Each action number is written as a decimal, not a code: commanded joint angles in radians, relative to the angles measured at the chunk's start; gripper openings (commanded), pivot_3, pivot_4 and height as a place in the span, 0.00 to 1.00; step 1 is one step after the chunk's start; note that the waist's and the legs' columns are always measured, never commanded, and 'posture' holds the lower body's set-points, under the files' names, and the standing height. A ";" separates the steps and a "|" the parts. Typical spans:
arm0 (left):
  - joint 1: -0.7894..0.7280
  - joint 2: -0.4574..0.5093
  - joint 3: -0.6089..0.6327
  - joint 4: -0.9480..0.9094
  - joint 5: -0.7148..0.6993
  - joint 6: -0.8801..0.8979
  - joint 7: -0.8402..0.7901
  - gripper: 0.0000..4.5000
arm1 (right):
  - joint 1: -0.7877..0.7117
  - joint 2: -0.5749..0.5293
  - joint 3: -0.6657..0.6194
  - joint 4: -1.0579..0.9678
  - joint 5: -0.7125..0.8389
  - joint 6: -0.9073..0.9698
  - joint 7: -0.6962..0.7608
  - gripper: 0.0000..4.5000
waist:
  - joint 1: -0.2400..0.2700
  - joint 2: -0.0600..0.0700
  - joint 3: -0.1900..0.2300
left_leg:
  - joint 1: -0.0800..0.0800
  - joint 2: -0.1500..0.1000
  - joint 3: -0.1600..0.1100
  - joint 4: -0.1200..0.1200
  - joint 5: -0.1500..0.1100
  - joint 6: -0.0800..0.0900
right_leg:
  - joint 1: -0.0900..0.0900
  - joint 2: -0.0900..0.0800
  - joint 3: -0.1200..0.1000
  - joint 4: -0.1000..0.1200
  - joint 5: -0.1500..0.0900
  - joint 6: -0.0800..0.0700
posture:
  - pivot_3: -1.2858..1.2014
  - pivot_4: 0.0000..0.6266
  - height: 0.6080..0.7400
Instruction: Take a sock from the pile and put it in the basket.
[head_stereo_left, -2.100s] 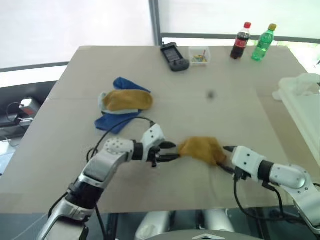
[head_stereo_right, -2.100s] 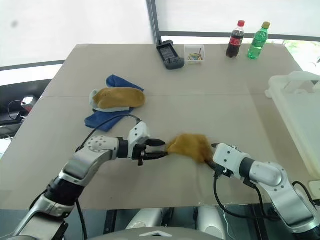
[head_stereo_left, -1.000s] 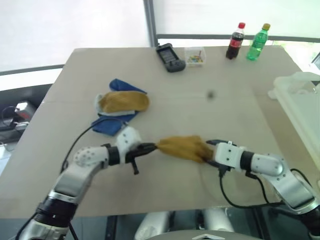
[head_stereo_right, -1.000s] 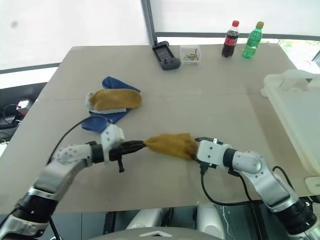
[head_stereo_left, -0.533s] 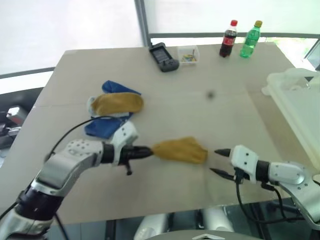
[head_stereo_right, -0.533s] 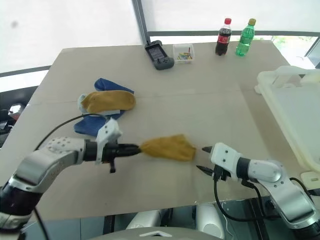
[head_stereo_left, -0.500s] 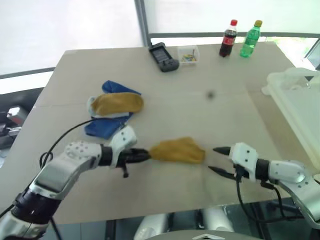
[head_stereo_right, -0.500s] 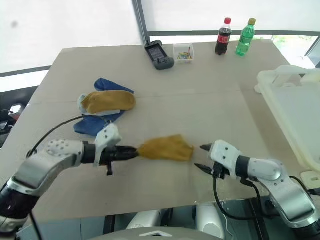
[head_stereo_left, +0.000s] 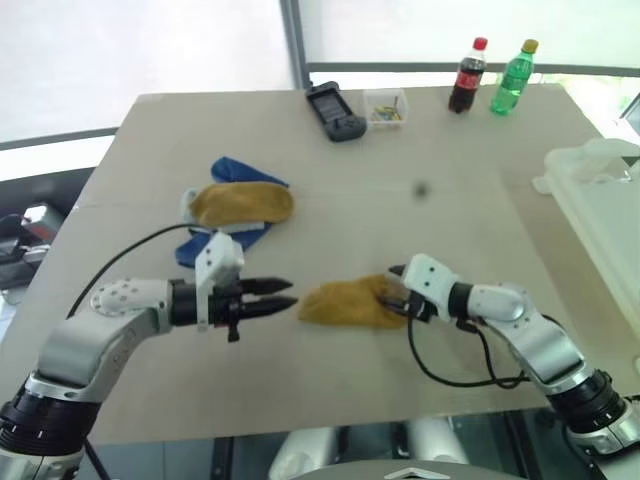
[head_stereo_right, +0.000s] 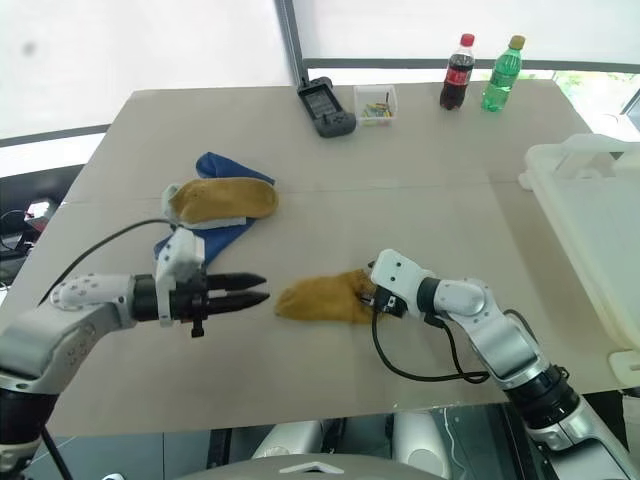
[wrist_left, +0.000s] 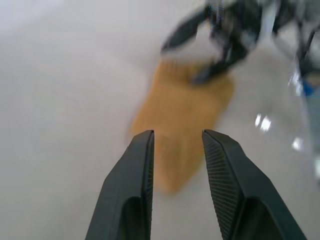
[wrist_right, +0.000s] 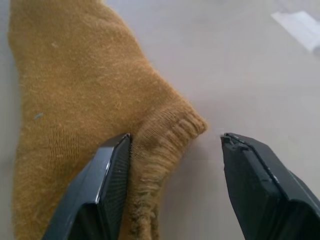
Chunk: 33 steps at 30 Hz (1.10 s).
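Yellow sock (head_stereo_left: 348, 302) flat at centre of table (head_stereo_left: 440, 200). My right gripper (wrist_right: 172, 150) wide, straddling cuff for pickup. Left gripper (head_stereo_left: 283, 293) narrow-open, empty, just left of toe. Pile (head_stereo_left: 232, 213) upper left; basket (head_stereo_right: 600, 230) at right edge.

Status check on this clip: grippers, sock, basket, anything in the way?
Left gripper open, clear of the loose yellow sock. Right gripper open, straddling the sock's cuff. Basket off to the right, path across the table unobstructed.

left gripper (head_stereo_left: 283, 293) parted, right gripper (wrist_right: 172, 145) spread
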 joint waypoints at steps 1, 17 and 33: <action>-0.084 -0.105 -0.150 -0.025 0.116 0.041 0.138 0.37 | 0.023 -0.015 0.040 0.054 -0.071 -0.074 0.022 0.66 | 0.002 0.000 -0.001 | 0.004 0.000 0.000 0.000 0.000 0.000 | 0.003 0.000 0.000 0.001 0.000 0.000 | 0.52 0.24 1.00; -0.029 -0.220 -0.422 0.141 0.523 -0.267 0.121 0.37 | 0.171 -0.041 -0.009 -0.088 -0.156 0.024 -0.006 0.66 | 0.006 0.001 -0.011 | 0.006 0.001 0.001 0.000 -0.001 -0.001 | 0.005 0.001 0.003 0.002 0.000 0.000 | 0.52 0.24 1.00; -0.004 -0.336 -0.097 -0.041 0.283 -0.161 0.186 0.62 | 0.045 0.076 -0.207 -0.152 0.141 0.119 0.054 0.93 | 0.005 0.003 -0.013 | 0.003 0.001 0.001 0.001 0.000 -0.001 | 0.002 0.001 0.002 0.004 0.000 0.000 | 0.52 0.24 1.00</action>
